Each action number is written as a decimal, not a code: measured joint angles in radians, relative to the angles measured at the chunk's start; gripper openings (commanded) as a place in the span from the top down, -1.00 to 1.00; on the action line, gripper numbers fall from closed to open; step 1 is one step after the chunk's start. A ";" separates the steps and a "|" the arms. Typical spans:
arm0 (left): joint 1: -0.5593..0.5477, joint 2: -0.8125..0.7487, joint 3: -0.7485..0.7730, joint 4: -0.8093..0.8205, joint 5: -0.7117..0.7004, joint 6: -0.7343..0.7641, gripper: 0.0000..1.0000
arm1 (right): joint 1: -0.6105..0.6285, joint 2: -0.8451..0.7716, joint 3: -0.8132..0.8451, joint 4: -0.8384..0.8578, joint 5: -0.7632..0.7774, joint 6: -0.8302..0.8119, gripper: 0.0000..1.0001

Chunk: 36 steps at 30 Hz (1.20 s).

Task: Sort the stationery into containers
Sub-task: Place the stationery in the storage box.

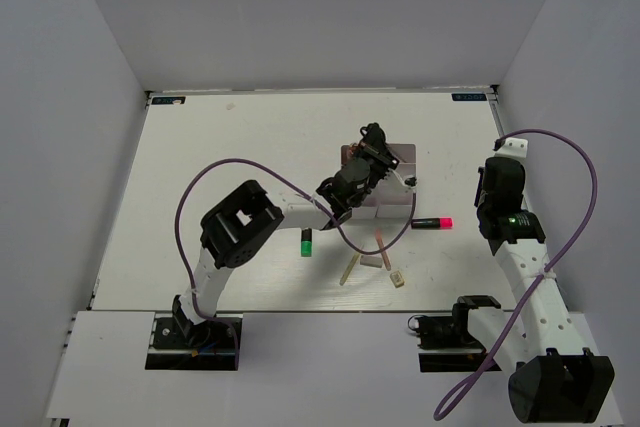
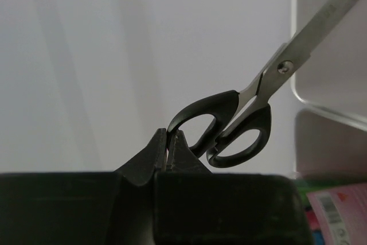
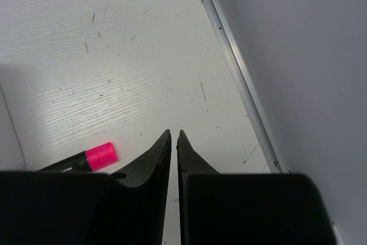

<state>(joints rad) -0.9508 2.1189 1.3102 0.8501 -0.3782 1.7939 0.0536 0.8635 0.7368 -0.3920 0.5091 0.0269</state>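
Risk: left tool (image 2: 170, 142) pinches scissors (image 2: 241, 124) by one handle loop (thin hold); blades could swing, snag bin (image 2: 324, 110) rim. Idle right tool (image 3: 174, 142) pressed together, near table (image 3: 114, 55) right edge.

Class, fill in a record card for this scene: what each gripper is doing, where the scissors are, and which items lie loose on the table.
left gripper: jaws shut on one handle loop of the scissors
scissors: held in the air, blades pointing toward the bins
right gripper: jaws shut, holding nothing, above the table
nearest item to right gripper: black-pink marker
loose on table: black-pink marker, black-green marker, cream stick, pink stick, tan eraser
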 measured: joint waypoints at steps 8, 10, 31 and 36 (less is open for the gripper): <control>0.027 0.000 0.003 -0.043 -0.027 -0.003 0.95 | 0.000 0.000 0.000 0.000 0.000 0.000 0.78; 0.033 0.000 0.006 -0.043 -0.029 -0.003 0.95 | 0.000 0.000 0.000 0.000 0.000 0.000 0.78; 0.026 0.000 0.007 -0.035 -0.025 -0.017 0.19 | 0.000 0.000 0.000 0.001 0.001 -0.003 0.78; 0.025 0.000 0.007 -0.034 -0.025 -0.021 0.19 | 0.000 0.000 0.000 0.001 0.000 -0.003 0.78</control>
<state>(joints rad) -0.9260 2.1193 1.3174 0.8162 -0.4034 1.7733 0.0536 0.8635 0.7368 -0.3908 0.5095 0.0235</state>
